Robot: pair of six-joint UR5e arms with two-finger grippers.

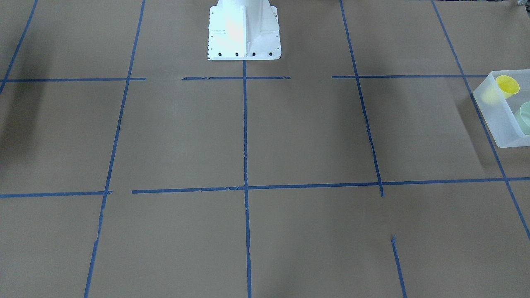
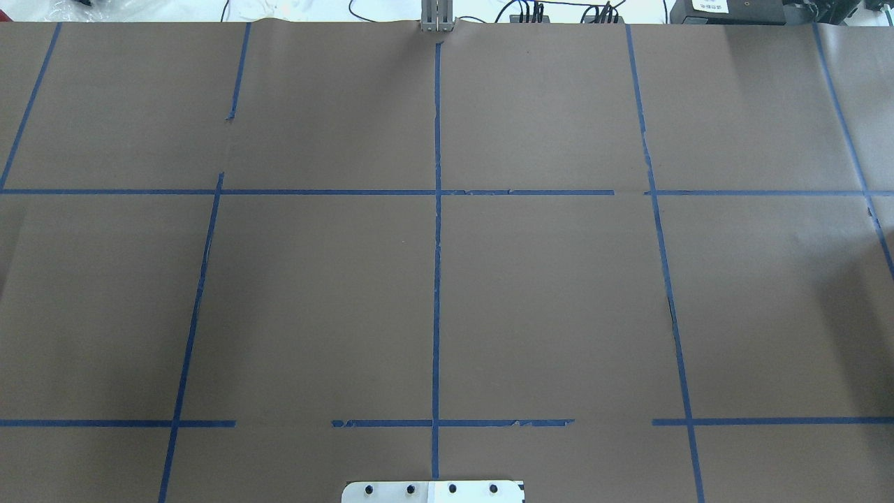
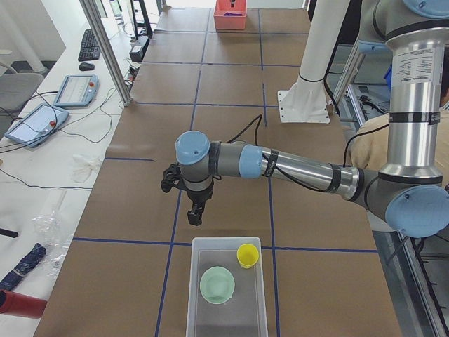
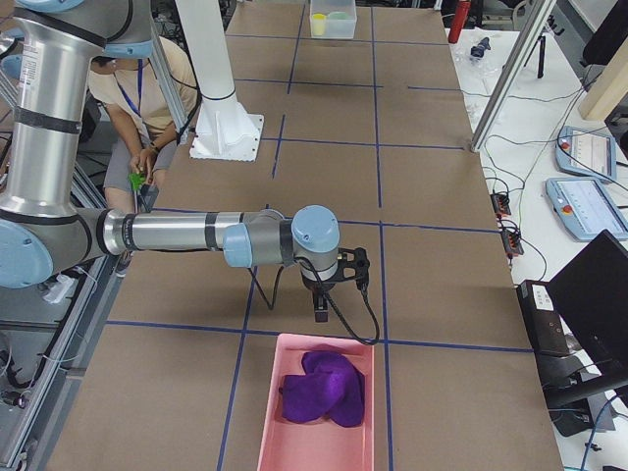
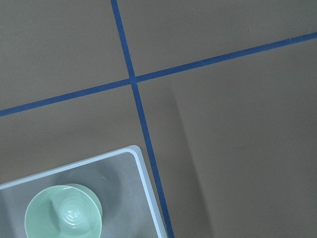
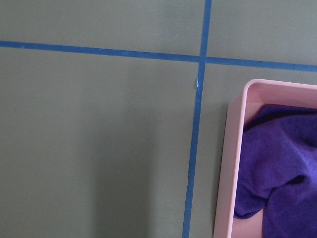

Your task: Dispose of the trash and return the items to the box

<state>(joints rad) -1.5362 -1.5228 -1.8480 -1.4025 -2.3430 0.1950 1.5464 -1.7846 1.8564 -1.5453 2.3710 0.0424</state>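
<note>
The yellow cup (image 1: 507,86) and the mint-green bowl (image 1: 525,117) sit inside the frosted box (image 1: 492,120) at the table's end on my left. They also show in the exterior left view, cup (image 3: 247,255), bowl (image 3: 217,285), box (image 3: 195,309). The left wrist view shows the bowl (image 5: 64,214) and the box corner (image 5: 144,171). My left gripper (image 3: 194,215) hangs just beyond the box's far rim, apart from it. My right gripper (image 4: 321,310) hangs just beyond a pink bin. I cannot tell whether either gripper is open or shut.
The pink bin (image 4: 294,446) holds a purple cloth (image 4: 324,388) at the table's right end; it also shows in the right wrist view (image 6: 225,163). The white robot base (image 1: 244,29) stands mid-table. A person (image 4: 137,108) sits behind the robot. Blue tape lines grid the brown table.
</note>
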